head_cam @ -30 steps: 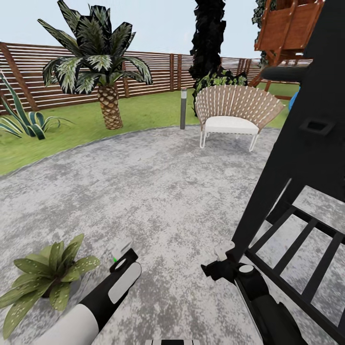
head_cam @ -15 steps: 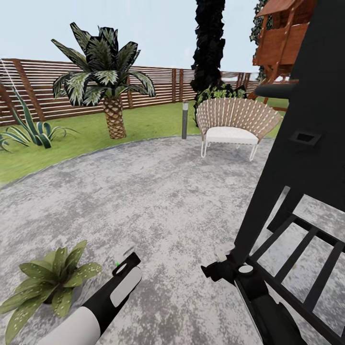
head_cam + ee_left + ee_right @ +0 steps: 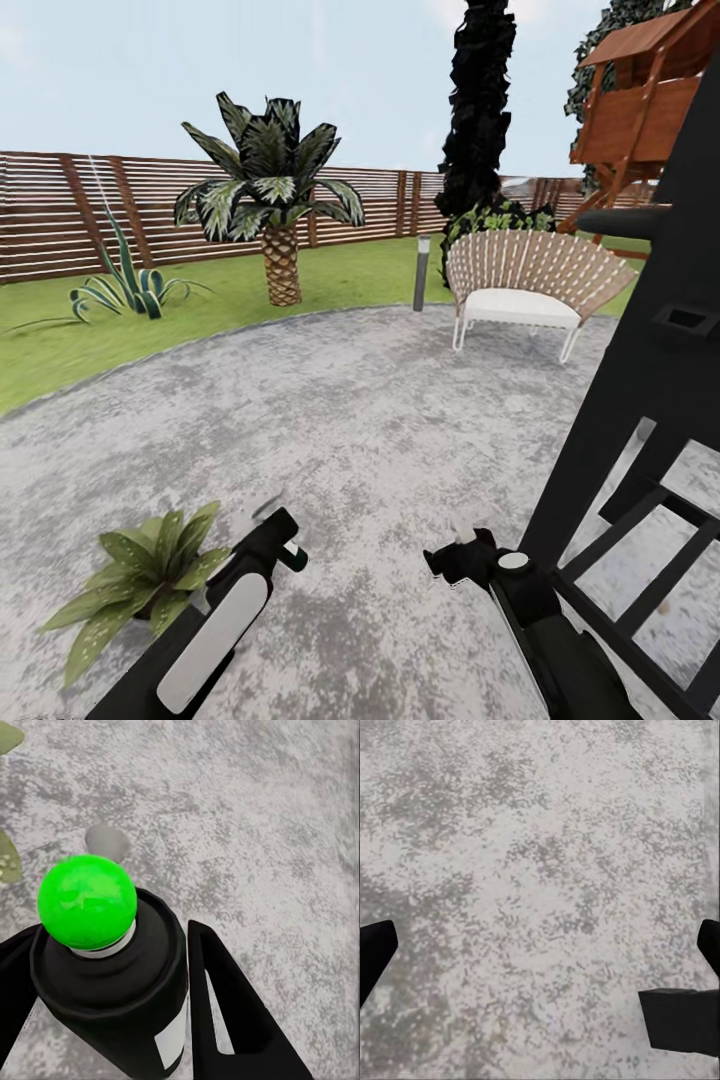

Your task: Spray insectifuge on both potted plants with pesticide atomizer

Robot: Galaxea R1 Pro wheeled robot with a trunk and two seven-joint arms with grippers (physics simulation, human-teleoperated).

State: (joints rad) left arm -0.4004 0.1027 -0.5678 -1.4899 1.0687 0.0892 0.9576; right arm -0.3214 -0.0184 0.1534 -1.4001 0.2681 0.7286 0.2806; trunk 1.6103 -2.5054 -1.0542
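In the left wrist view the pesticide atomizer (image 3: pixel 105 967), a black bottle with a pale label and a bright green round top, stands between two black fingers (image 3: pixel 225 1005). My left gripper (image 3: pixel 275 530) is shut on it, low over the grey paving. One potted plant (image 3: pixel 150 580), a rosette of speckled green leaves, sits just left of that gripper. My right gripper (image 3: pixel 455 555) hangs open over bare paving, its fingertips (image 3: pixel 375 952) wide apart with nothing between them.
A tall black slatted frame (image 3: pixel 640 380) stands close by my right arm. Farther off are a wicker chair (image 3: pixel 520 280), a short lamp post (image 3: pixel 421 270), a palm (image 3: pixel 270 200), a spiky plant (image 3: pixel 125 285), the brown fence (image 3: pixel 60 215) and a wooden playhouse (image 3: pixel 650 100).
The whole picture has slid to the right, so the camera has turned. My left forearm has rolled and now lies closer to the potted plant. The right arm keeps its pose.
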